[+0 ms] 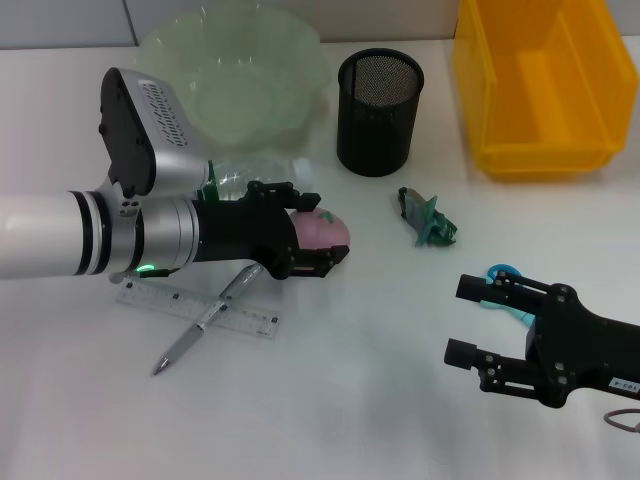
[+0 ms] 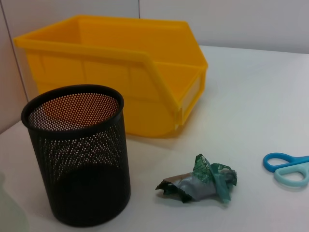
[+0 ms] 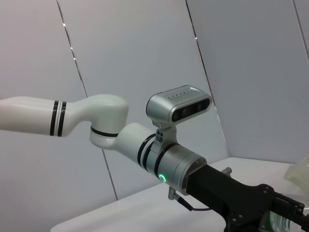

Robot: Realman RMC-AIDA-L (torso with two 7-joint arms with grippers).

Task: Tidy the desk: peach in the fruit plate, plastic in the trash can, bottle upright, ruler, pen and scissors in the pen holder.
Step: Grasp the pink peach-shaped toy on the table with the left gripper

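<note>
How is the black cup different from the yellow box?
The black cup is round, made of see-through mesh. The yellow box is square-cornered with solid plastic walls. The box is much wider than the cup. Both stand open at the top on the white table, and both look empty.

white table, ruler, pen, scissors
</note>
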